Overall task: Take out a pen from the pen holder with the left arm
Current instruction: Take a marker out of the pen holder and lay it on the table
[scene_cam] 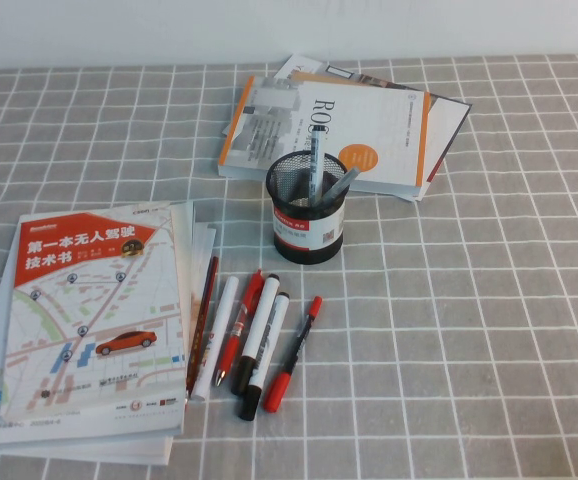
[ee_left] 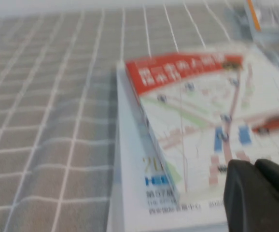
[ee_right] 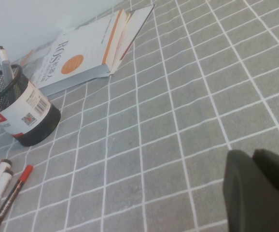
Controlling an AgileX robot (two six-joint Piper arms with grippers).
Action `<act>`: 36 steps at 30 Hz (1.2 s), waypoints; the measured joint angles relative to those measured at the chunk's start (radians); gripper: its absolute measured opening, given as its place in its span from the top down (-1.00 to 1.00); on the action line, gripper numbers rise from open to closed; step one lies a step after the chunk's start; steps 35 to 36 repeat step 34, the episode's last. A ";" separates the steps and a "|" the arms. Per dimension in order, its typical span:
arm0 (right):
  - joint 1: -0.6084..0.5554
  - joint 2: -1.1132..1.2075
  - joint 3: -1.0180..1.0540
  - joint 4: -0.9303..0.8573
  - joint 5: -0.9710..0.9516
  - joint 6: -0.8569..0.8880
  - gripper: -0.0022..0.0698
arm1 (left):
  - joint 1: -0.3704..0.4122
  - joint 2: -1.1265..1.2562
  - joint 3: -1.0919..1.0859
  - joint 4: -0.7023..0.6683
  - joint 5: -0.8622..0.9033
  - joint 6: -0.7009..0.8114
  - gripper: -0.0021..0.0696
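Much open cloth [ee_right: 178, 96] under right pincer [ee_right: 254, 162] | left pincer [ee_left: 255, 170] over book [ee_left: 202, 111] edge

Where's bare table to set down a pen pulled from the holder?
Free: grey checked tablecloth right of the black mesh pen holder, below the right claw. Crowded: row of loose pens beside the red-and-white map-cover book, where the shut left claw hovers.

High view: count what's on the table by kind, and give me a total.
Loose pens and markers: 6
Pen holder: 1
Pens standing in it: 2 visible
Book stacks: 2, the red-covered stack and the ROS stack
Total: 11
Left gripper, shut, hangs by the red-covered stack; right gripper hangs above the tablecloth.
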 joint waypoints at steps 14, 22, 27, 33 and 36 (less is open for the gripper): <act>0.000 0.000 0.000 0.000 0.000 0.000 0.97 | 0.000 -0.002 0.001 -0.056 0.038 0.087 0.95; 0.000 0.000 0.000 0.000 0.000 0.000 0.97 | 0.000 -0.002 0.001 -0.058 0.038 0.089 0.95; 0.000 0.000 0.000 0.000 0.000 0.000 0.97 | 0.000 -0.002 0.001 -0.060 0.038 0.089 0.95; 0.000 0.000 0.000 0.000 0.000 0.000 0.97 | 0.002 -0.002 0.001 -0.060 0.038 0.089 0.95; 0.000 0.000 0.000 0.000 0.000 0.000 0.97 | 0.002 -0.002 0.001 -0.060 0.038 0.089 0.95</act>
